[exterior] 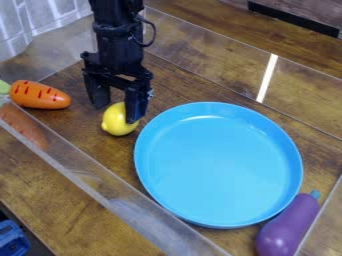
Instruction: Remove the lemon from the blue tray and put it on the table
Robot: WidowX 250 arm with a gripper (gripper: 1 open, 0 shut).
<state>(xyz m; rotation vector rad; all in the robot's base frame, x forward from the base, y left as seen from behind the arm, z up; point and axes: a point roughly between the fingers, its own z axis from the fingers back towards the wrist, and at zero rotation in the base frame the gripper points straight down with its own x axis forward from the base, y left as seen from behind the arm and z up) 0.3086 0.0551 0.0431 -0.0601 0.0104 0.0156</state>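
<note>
Resting on the table (214,60) just left of the blue tray (221,165), the lemon (119,120) lies outside the rim. The gripper (116,100) stands fully open above it, holding nothing. Placement appears complete; the next move calls for a vertical retreat
</note>
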